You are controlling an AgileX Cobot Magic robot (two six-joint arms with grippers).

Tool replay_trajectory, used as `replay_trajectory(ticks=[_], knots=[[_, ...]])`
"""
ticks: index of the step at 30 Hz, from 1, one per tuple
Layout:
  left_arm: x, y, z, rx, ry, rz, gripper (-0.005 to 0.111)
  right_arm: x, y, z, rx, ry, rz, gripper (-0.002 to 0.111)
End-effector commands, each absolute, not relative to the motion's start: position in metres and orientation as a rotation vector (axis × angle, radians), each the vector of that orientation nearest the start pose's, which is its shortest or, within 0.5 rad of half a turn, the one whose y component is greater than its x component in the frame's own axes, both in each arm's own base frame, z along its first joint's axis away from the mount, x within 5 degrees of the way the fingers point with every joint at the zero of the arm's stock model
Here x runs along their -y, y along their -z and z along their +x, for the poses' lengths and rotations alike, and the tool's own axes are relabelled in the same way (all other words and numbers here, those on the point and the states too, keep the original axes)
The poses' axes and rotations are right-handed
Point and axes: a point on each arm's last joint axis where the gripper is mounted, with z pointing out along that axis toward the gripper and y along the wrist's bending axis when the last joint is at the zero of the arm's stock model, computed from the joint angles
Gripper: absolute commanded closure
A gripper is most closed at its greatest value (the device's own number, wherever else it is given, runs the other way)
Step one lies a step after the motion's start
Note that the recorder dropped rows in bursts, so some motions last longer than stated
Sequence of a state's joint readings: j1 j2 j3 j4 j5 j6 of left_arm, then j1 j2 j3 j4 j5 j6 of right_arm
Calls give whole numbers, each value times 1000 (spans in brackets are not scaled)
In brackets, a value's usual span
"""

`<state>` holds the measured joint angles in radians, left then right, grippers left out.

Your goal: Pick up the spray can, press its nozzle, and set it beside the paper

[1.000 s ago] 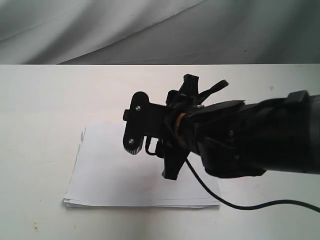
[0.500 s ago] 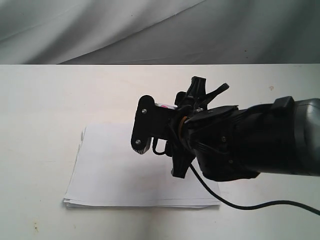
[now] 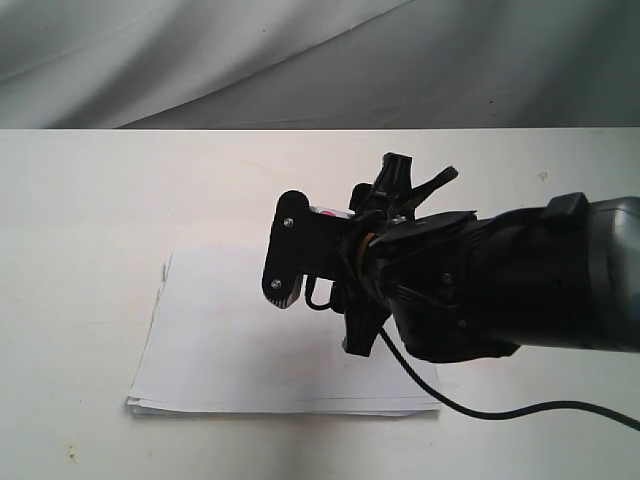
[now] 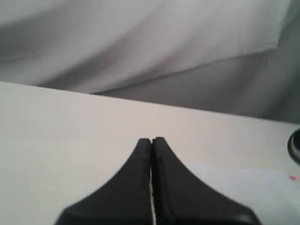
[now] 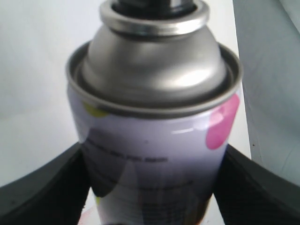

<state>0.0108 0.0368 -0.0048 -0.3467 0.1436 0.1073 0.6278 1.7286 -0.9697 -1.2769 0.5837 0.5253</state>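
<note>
Clamping the spray can [image 5: 154, 150] at its label, the right claw [image 5: 152, 197] holds seemingly rigid, slick, light metal; left claw [image 4: 151, 142] pressed together.

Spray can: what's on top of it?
A silver collar ring tops the spray can, the black nozzle inside it. Its tip is cropped; in the exterior view the right arm covers it.

**Shiny Metal, Matt Plastic, Plain Paper**

The spray can [image 5: 154, 140] has a shiny silver metal shoulder and a glossy printed label. The right pincer [image 5: 152, 187] looks like matt black plastic. The paper [image 3: 220, 340] is matt white, and the far backdrop [image 3: 200, 60] is creased grey cloth.
</note>
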Motion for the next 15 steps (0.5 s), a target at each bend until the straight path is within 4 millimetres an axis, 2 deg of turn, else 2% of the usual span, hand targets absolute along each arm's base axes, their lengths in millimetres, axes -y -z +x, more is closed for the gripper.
replay_trajectory(ticks=[1,4,10,15], knots=[[0,-211,59,-1505,246,-240,107,-163,-205,306,-1979,722,-1262,108],[-2,-214,59,-1466,265,-274,107,-163,-205,306,-1979,722,-1262,108],[-1,-212,59,-1450,497,-484,107,-163,-205,306,-1979,722,-1262,108],[14,-201,60,-1649,678,-512,107,-163,-205,306,-1978,719,-1262,108]])
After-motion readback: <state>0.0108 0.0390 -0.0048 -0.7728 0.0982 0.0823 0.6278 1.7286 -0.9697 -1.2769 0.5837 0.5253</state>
